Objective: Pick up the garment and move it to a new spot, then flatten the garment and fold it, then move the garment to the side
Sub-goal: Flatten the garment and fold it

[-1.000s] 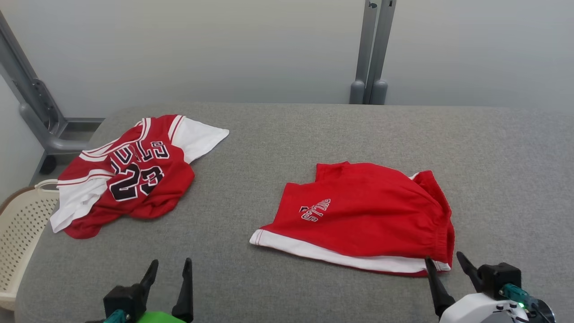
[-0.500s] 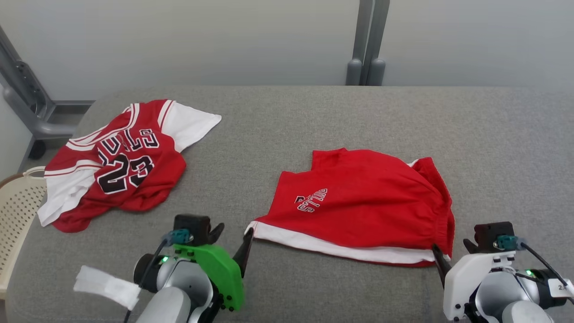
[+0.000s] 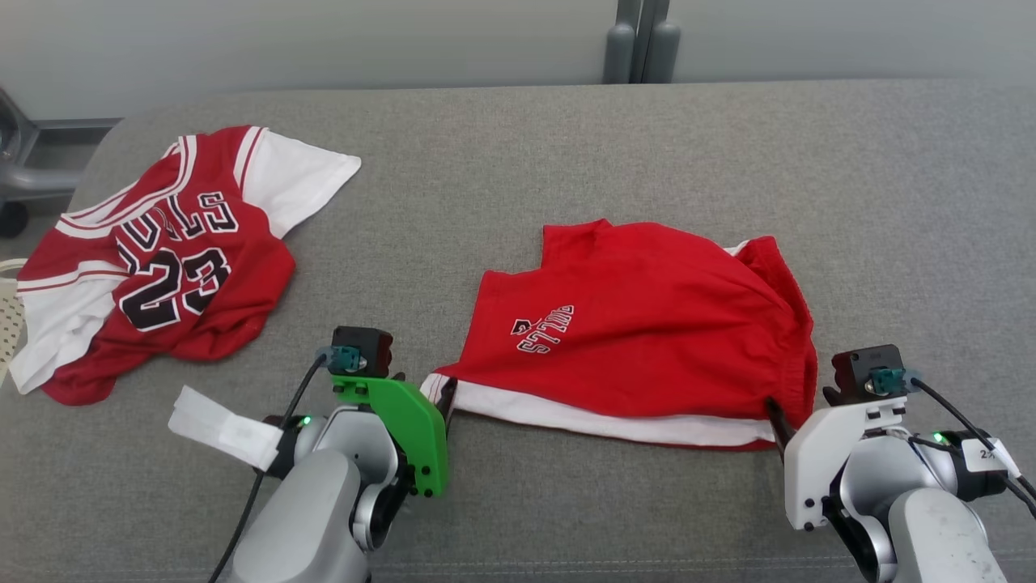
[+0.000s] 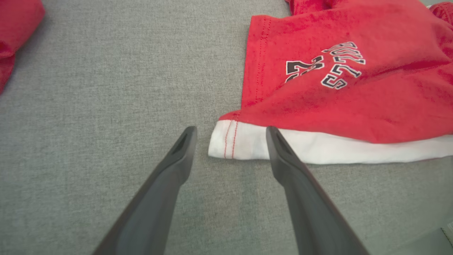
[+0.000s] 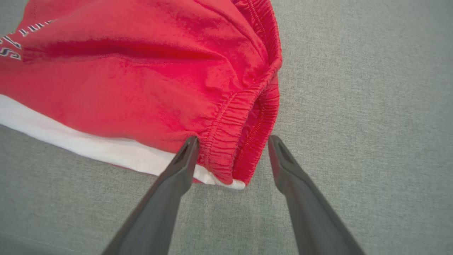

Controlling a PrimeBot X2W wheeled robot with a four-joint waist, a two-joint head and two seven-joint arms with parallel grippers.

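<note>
My open left gripper straddles the white hem corner of the red cotton shorts, and my open right gripper straddles their elastic waistband, ready for a level lift.

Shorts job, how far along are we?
Done: nothing yet; the red shorts lie rumpled on the grey surface. In hand: left claw open astride the white hem corner, right claw open astride the waistband corner, neither gripping. Left: lift, relocate, flatten, fold, set aside.
</note>
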